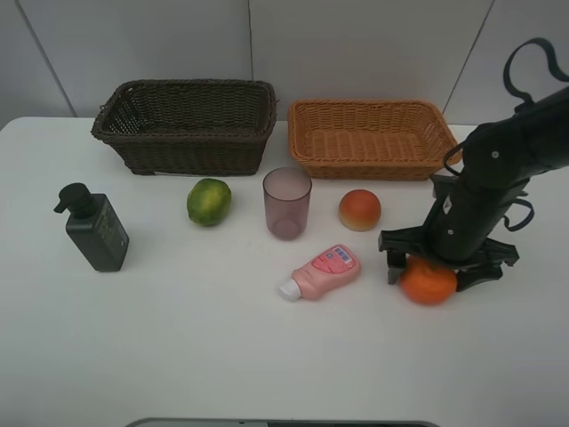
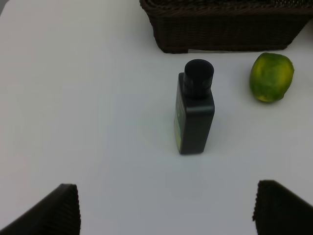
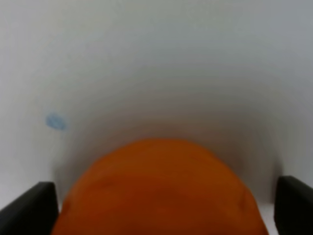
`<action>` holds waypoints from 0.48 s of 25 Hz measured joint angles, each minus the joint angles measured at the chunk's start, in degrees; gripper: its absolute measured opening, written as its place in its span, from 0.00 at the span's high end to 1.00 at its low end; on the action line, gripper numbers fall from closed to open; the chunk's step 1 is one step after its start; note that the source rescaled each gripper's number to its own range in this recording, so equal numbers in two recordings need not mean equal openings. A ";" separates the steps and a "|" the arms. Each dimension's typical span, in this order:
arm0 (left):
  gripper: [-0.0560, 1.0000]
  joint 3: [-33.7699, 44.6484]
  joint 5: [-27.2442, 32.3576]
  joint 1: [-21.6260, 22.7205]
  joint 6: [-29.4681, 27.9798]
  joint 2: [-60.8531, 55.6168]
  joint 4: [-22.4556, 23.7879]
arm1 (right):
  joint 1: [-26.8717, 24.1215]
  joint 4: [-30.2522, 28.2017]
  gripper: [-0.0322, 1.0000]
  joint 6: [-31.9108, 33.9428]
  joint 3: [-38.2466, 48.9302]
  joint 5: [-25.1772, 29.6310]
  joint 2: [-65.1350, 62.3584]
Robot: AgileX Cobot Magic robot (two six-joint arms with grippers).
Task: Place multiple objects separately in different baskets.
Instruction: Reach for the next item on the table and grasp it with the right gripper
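The orange [image 1: 428, 283] lies on the white table at the right, and my right gripper [image 1: 437, 267] is lowered over it, open, one finger on each side. The lower part of the right wrist view is mostly filled by the orange [image 3: 156, 176], with narrow gaps to the dark fingertips [image 3: 29, 205]. My left gripper [image 2: 166, 210] is open and holds nothing. Ahead of it stands the dark green pump bottle [image 2: 194, 115]. In the high view the pump bottle [image 1: 96, 229], green fruit [image 1: 209, 202], mauve cup [image 1: 286, 203], peach-like fruit [image 1: 359, 210] and lying pink bottle [image 1: 324, 270] are spread across the table.
The dark brown basket [image 1: 187, 87] and the orange-tan basket [image 1: 369, 105] stand side by side at the back, both with nothing inside. The green fruit [image 2: 271, 77] lies close in front of the dark basket [image 2: 225, 29]. The left arm is outside the high view.
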 joint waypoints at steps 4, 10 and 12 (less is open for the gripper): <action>0.08 0.00 0.00 0.00 0.00 0.00 0.00 | 0.04 0.30 0.52 0.06 0.00 0.00 0.00; 0.08 0.00 0.00 0.00 0.00 0.00 0.00 | 0.04 0.25 0.52 0.06 0.00 0.00 0.00; 0.08 0.00 0.00 0.00 0.00 0.00 0.00 | 0.04 0.25 0.52 0.06 0.00 0.00 0.00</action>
